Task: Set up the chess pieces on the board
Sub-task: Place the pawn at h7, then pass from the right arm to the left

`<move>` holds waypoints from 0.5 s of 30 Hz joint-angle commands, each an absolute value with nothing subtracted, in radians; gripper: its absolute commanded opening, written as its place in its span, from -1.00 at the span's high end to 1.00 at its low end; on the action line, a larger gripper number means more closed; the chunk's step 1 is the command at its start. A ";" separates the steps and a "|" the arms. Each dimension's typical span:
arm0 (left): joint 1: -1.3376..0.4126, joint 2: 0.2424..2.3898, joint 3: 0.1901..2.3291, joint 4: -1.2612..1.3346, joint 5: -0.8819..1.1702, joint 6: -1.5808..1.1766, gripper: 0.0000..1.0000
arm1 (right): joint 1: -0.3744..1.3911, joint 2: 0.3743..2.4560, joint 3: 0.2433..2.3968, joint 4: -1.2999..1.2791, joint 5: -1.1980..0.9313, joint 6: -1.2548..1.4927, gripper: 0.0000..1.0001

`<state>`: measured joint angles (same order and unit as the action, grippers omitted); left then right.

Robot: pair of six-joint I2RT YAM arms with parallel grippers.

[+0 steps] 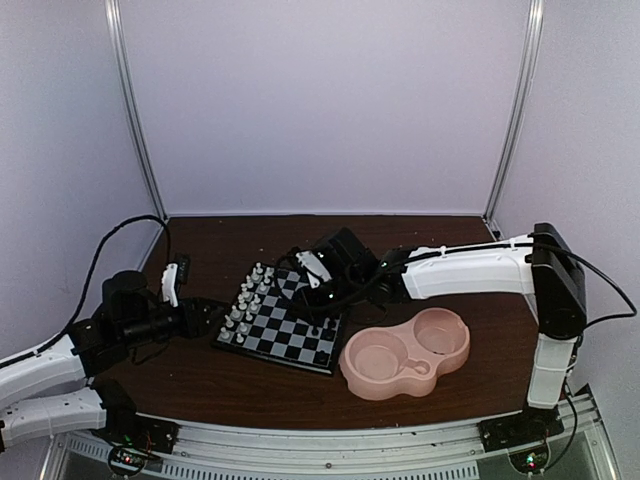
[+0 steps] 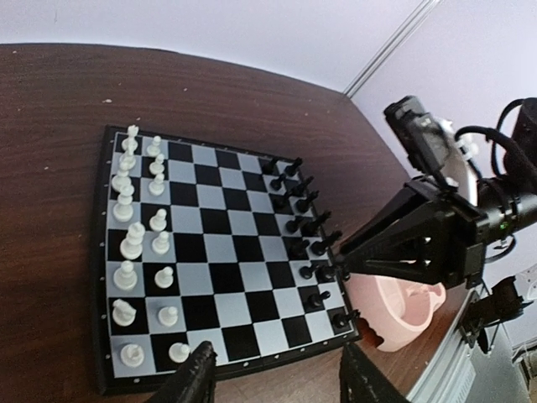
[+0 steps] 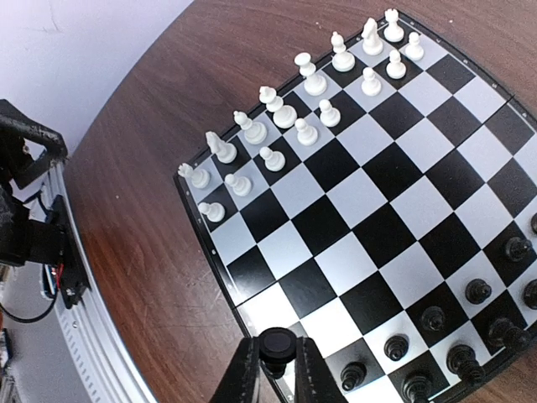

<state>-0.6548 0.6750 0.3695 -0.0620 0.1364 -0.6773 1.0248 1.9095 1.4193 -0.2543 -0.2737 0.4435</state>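
Presently, as my screens show it:

1. Small square chessboard with black and pale checks and a thin dark border [image 1: 290, 335]. It lies flat on the dark brown wooden tabletop [image 1: 200, 385] and is my landmark for every entry below.

2. Tiny white plastic chessmen [image 1: 245, 305]. Two full ranks stand upright along the board's left edge, one man per square. I judge this side finished.

3. Tiny black plastic chessmen [image 2: 306, 227]. Two ranks stand along the board's right edge, running right up to its near corner, with at most a single gap.

4. Right gripper [image 3: 277, 357]. It is above the board's near right corner, its fingers pinched almost together on one round-headed black pawn [image 3: 278, 342]. The pawn is gripped at the base, I judge, with its head pointing down. I cannot tell which square.

5. Left gripper [image 2: 275, 357]. It is just off the board's near edge, toward the white corner, fingers apart with nothing between them. It looks parked aside to leave the right arm room.

6. Pink plastic double-bowl dish [image 1: 405, 350]. It sits just off the board's near right corner, an easy reach for the right arm. Both bowls are empty.
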 commanded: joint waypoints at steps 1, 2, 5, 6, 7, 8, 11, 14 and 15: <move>-0.667 0.712 0.302 0.265 0.198 -0.705 0.01 | 1.020 1.873 1.369 0.029 -0.417 0.616 0.75; -0.673 0.723 0.286 0.312 0.197 -0.712 0.02 | 1.020 1.872 1.359 0.066 -0.424 0.636 0.75; -0.692 0.765 0.261 0.399 0.185 -0.720 0.08 | 1.020 1.871 1.333 0.140 -0.426 0.683 0.76; -0.699 0.785 0.262 0.414 0.180 -0.717 0.09 | 1.020 1.871 1.326 0.161 -0.427 0.697 0.76; -0.707 0.805 0.263 0.428 0.179 -0.714 0.09 | 1.020 1.872 1.322 0.180 -0.430 0.706 0.76; -0.716 0.823 0.264 0.440 0.176 -0.712 0.10 | 1.020 1.874 1.319 0.194 -0.435 0.716 0.76; -0.729 0.870 0.267 0.485 0.174 -0.713 0.10 | 1.020 1.879 1.318 0.224 -0.443 0.736 0.76; -0.738 0.909 0.276 0.518 0.188 -0.720 0.16 | 1.020 1.881 1.318 0.240 -0.454 0.745 0.75; -0.740 0.920 0.281 0.525 0.198 -0.723 0.18 | 1.021 1.881 1.317 0.245 -0.455 0.748 0.76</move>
